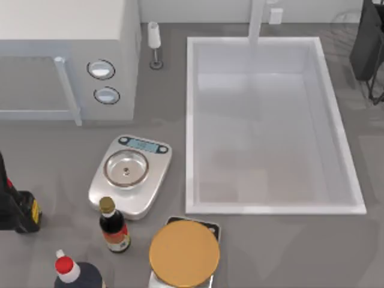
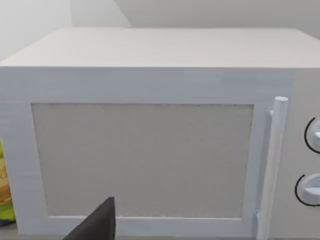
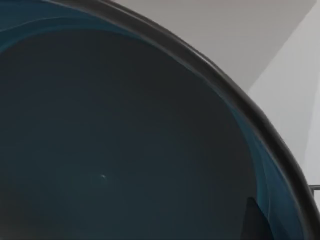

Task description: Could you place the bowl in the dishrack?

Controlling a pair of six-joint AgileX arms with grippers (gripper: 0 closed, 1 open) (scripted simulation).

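The bowl [image 3: 115, 150] sits very close to the right wrist camera, showing a teal-blue inside under a dark rim. It is tilted up on edge against the pale wall behind. My right gripper [image 3: 260, 222] is shut on the bowl, with one dark fingertip [image 3: 256, 217] lying on the inner wall just under the rim. In the top view my right arm [image 1: 367, 42] is at the far right corner. There it stands over the thin wires of the dishrack [image 1: 345, 24]. My left arm [image 1: 18, 207] is parked at the table's left edge.
A white sink [image 1: 273, 207] takes up the middle right. A microwave [image 1: 66, 54] stands at the far left. Near the front are a silver scale [image 1: 129, 174], a dark sauce bottle [image 1: 113, 227], a red-capped bottle [image 1: 75, 273] and a golden-yellow disc [image 1: 183, 253] on a second scale.
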